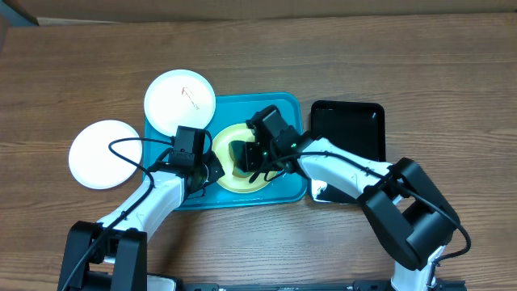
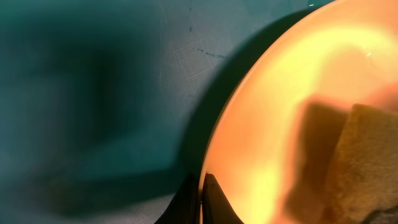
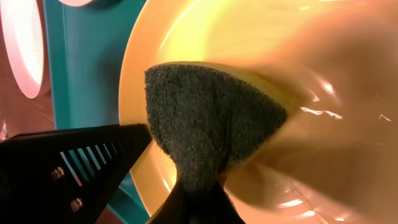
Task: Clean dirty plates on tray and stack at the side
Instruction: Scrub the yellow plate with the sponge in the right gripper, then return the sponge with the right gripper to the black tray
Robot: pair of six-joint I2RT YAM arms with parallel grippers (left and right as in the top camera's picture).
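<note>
The pale yellow-green plate [image 1: 242, 184] lies on the turquoise tray [image 1: 283, 109]. My left gripper [image 1: 212, 170] is shut on the plate's left rim; the left wrist view shows its fingers [image 2: 202, 199] pinching the rim of the plate [image 2: 273, 124]. My right gripper [image 1: 252, 158] is shut on a dark green and yellow sponge [image 1: 241, 152] and presses it onto the plate; the right wrist view shows the sponge [image 3: 205, 118] on the plate [image 3: 249, 37]. A white plate with a brownish smear [image 1: 179, 101] overlaps the tray's upper left corner. Another white plate [image 1: 103, 153] lies on the table at the left.
A smaller glossy black tray [image 1: 349, 129] lies right of the turquoise tray, partly under my right arm. The wooden table [image 1: 452, 97] extends around both trays. My two arms meet closely over the plate.
</note>
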